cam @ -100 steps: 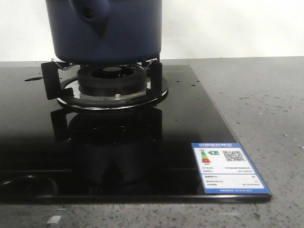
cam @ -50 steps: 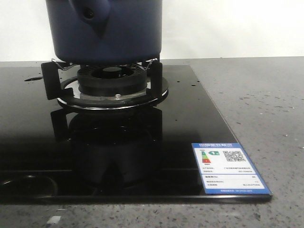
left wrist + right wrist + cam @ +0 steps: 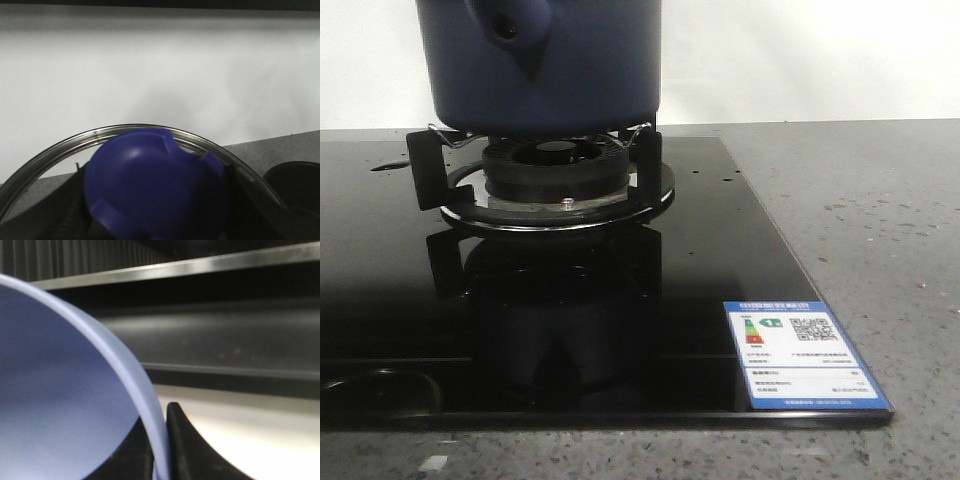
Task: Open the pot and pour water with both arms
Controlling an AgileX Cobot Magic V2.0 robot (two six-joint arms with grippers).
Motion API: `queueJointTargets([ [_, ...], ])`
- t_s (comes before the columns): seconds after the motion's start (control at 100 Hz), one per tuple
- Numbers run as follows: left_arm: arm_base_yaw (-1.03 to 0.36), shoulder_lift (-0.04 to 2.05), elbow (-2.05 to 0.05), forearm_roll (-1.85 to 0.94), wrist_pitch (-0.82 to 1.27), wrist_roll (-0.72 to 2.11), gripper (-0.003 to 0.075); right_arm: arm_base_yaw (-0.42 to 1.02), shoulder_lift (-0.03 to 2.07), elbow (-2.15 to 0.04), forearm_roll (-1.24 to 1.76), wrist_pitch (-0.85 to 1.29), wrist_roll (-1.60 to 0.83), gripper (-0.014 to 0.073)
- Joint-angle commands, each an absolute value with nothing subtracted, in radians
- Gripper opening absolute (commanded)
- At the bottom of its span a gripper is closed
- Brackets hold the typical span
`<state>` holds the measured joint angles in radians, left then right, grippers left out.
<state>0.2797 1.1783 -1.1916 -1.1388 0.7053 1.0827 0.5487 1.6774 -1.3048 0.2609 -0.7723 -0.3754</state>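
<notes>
Sitting on burner: the pot (image 3: 570, 70), dark navy, fills the upper left of the front frame, its top cut off by the edge.
Pot knob: a tapered side knob (image 3: 510, 28) with a round hole faces the camera, at the top of the frame.
Burner: a black gas burner (image 3: 555, 170) with a chrome ring sits directly under the pot, whose base rests on the black pan supports (image 3: 425, 165).
Cooktop: the glossy black glass cooktop (image 3: 380, 300) spreads over the left and centre of the frame and mirrors the burner.
Label: a blue and white energy label (image 3: 805, 355) sticks to the lower right corner of the glass.
Counter: grey speckled counter (image 3: 860, 200) runs along the right side and along the bottom edge.
Lid: in the left wrist view a glass lid (image 3: 60, 146) arcs across the lower half, with a blue lid knob (image 3: 150, 187) at its middle, bottom centre of the frame.
Left gripper: dark shapes flank the lid knob on both sides, yet I cannot tell whether the fingers clamp it.
Bowl: in the right wrist view a pale blue bowl (image 3: 60, 405) with a light rim fills the lower left.
Right gripper: dark fingers stand on both sides of the bowl rim, bottom centre; I cannot tell whether it grips.
</notes>
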Motion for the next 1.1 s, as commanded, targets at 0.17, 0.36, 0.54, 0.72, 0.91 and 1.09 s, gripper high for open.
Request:
queueJointTargets([
  [0.17, 0.284, 1.153, -1.232, -1.207, 0.67, 1.074, 0.038, 0.547, 1.616, -1.331, 0.182, -0.906, -0.377, -0.0042],
  [0.36, 0.284, 1.153, -1.232, -1.207, 0.67, 1.074, 0.038, 0.547, 1.616, -1.331, 0.182, -0.929, -0.377, -0.0042],
  [0.54, 0.284, 1.153, -1.232, -1.207, 0.67, 1.074, 0.038, 0.547, 1.616, -1.331, 0.182, -0.929, -0.377, -0.0042],
  [0.72, 0.284, 1.153, -1.232, -1.207, 0.67, 1.074, 0.038, 0.547, 1.616, -1.331, 0.182, -0.927, -0.377, -0.0042],
  [0.91, 0.264, 1.153, -1.232, -1.226, 0.672, 1.074, 0.038, 0.547, 1.614, -1.331, 0.182, -0.903, -0.377, -0.0042],
  [1.09, 0.15, 1.155, -1.232, -1.228, 0.663, 1.098, 0.038, 0.533, 1.56, -1.348, 0.182, -0.662, -0.38, -0.0042],
])
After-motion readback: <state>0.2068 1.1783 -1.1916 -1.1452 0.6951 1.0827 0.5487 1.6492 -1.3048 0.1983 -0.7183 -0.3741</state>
